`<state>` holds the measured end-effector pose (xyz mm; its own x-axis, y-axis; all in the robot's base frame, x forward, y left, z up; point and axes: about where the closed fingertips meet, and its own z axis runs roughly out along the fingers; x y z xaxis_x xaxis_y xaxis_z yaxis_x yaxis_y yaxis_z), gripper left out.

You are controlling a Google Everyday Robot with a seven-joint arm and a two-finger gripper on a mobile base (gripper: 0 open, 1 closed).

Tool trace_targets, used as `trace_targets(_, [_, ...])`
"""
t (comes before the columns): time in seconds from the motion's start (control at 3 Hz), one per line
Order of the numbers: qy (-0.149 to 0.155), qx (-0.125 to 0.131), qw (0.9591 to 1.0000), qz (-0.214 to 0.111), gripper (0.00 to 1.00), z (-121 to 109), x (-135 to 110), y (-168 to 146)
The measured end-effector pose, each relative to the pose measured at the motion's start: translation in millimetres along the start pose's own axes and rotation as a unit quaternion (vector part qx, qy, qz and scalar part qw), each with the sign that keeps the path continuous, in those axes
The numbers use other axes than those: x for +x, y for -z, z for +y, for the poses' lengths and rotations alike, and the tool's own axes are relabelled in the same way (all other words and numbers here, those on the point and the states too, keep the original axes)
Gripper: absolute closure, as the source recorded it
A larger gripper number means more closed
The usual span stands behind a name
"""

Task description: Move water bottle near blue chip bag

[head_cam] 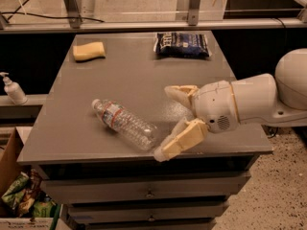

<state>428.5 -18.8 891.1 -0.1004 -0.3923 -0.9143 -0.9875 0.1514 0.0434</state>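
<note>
Camera view, single frame.

Gripper: you have it low over the front right part of the gray table, reaching in from the right on the white arm. Its two tan fingers are spread wide apart with nothing between them. One finger points left over the tabletop. The other angles down and left toward the table's front edge.

Water bottle: it lies on its side on the front half of the table, set diagonally. The white cap points to the back left and the base to the front right. The label band sits near the cap end. The base is just beside the tip of the lower finger, and you cannot tell from here whether the two touch. The bottle is outside the gap between the fingers, to their left.

Blue chip bag: it lies flat at the back edge of the table, right of center and well apart from the bottle.

Other items:
- A yellow sponge lies at the back left of the table, level with the bag.
- A small white pump bottle stands upright on a ledge left of the table.
- Drawers sit below the tabletop.
- A cardboard box holding snack packets sits at the lower left on the floor.
</note>
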Motion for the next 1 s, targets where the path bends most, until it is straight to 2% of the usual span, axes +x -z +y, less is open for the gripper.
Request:
trace_targets(0.33, [-0.003, 0.015, 0.9999, 0.007, 0.00, 5, 3, -25])
trace_targets(0.67, [-0.007, 0.017, 0.9998, 0.006, 0.00, 5, 5, -52])
trace_targets(1.0, [-0.008, 0.023, 0.9997, 0.005, 0.00, -3, 8, -68])
